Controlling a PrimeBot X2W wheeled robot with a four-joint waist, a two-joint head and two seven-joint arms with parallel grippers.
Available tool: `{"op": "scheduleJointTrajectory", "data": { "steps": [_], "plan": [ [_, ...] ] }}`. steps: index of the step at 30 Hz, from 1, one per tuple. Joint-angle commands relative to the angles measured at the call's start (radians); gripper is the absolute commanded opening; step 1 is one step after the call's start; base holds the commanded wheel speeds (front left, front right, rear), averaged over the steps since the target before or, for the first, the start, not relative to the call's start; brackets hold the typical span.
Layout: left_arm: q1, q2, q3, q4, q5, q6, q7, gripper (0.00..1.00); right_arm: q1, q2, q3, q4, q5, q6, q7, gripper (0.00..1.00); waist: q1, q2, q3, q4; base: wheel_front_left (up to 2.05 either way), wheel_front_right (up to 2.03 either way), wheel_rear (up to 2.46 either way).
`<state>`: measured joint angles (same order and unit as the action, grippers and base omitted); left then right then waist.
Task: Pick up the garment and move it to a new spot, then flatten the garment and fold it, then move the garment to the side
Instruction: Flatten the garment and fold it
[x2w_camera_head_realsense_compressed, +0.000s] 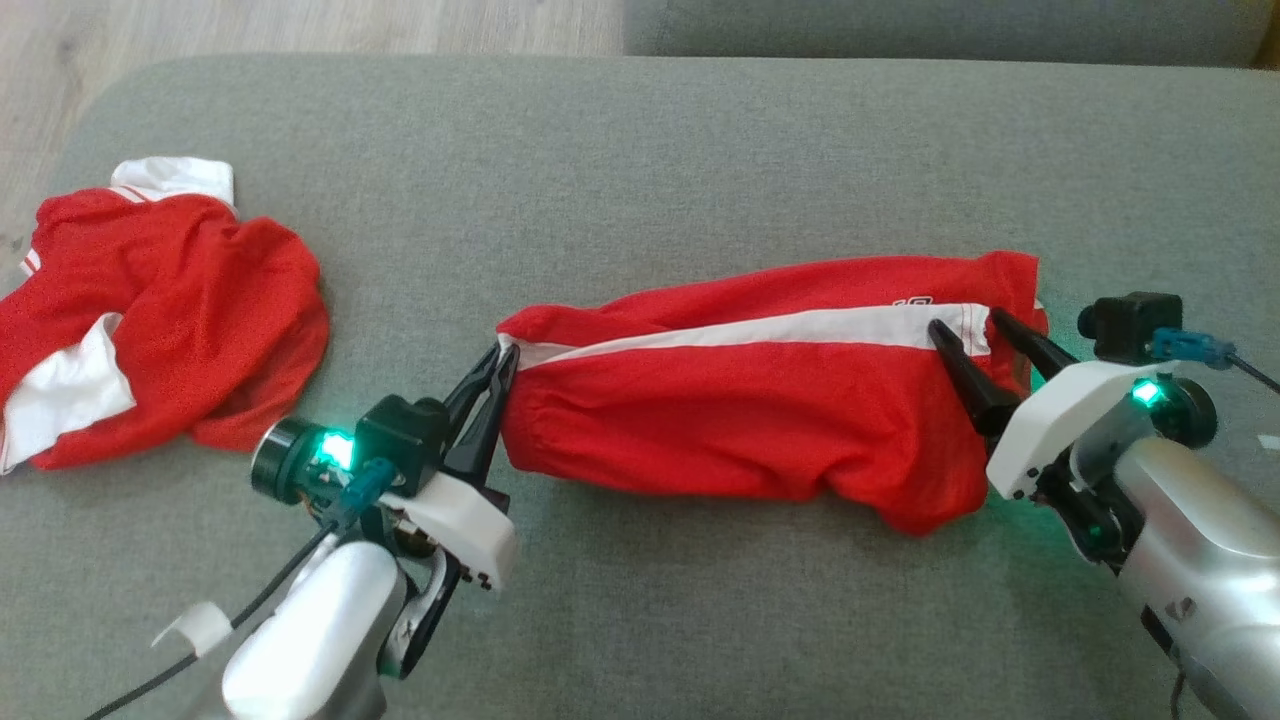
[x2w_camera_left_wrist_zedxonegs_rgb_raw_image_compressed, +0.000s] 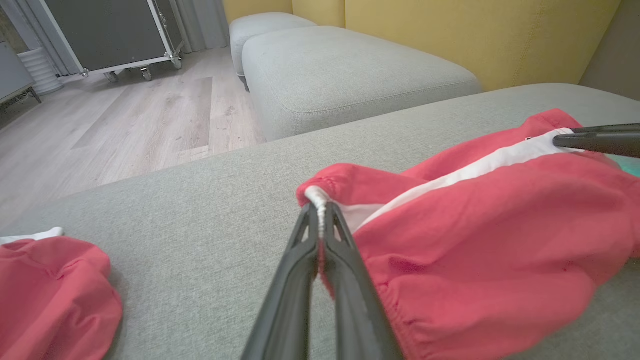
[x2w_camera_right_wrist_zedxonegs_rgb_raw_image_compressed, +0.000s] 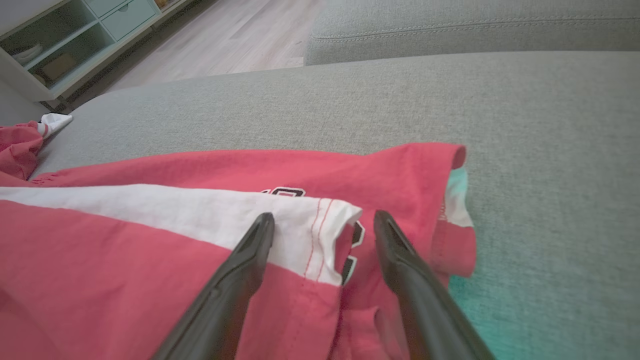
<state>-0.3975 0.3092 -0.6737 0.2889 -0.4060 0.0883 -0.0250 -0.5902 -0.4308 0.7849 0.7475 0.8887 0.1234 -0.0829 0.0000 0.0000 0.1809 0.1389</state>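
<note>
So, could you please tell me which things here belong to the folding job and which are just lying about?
Job: red shorts; left pincer, shut on their corner; right pincer, open at the other end; grey cushion beneath.
Lying about: crumpled red garment; wheeled case; shelf unit.

Matt red cloth garment (x2w_camera_head_realsense_compressed: 760, 400), coarse grey woven cushion (x2w_camera_head_realsense_compressed: 700, 150), smooth pale wood floor (x2w_camera_left_wrist_zedxonegs_rgb_raw_image_compressed: 125, 125)

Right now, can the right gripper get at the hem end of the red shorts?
Probably yes: the right gripper is open, straddling the white-striped hem of the red shorts, and nothing lies between them.
</note>
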Motion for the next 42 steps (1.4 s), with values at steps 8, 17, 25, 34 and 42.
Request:
{"op": "scheduleJointTrajectory", "data": {
  "steps": [8,17,25,34,42],
  "plan": [
    [-0.066,0.014,0.035,0.000,-0.003,0.002,-0.023,0.00,-0.046,-0.037,0.103,0.005,0.116,0.007,-0.055,0.00,0.0000,0.0000,0.007,0.007,0.00,0.00,0.00],
    [-0.087,0.028,0.041,0.002,0.001,-0.006,-0.070,0.00,-0.109,-0.082,0.155,-0.007,0.137,0.007,-0.166,0.00,0.0000,0.0000,-0.013,-0.021,0.00,0.00,0.00],
    [-0.363,-0.010,0.052,0.055,0.006,-0.112,-0.108,0.00,-0.341,-0.172,-0.210,-0.118,-0.037,0.007,-0.178,0.00,0.0000,0.0000,0.068,-0.081,0.00,0.00,0.00],
    [-0.867,-0.108,0.099,0.280,0.097,-0.134,-0.224,0.00,-0.582,-0.097,-0.634,-0.283,-0.357,0.007,-0.179,0.00,0.0000,0.0000,0.202,-0.167,0.00,0.00,0.00],
    [-0.836,-0.126,0.148,0.228,0.148,-0.128,-0.236,0.00,-0.493,-0.064,-0.698,-0.372,-0.421,0.007,-0.179,0.00,0.0000,0.0000,0.198,-0.191,0.00,0.00,0.00]
  ]
}}
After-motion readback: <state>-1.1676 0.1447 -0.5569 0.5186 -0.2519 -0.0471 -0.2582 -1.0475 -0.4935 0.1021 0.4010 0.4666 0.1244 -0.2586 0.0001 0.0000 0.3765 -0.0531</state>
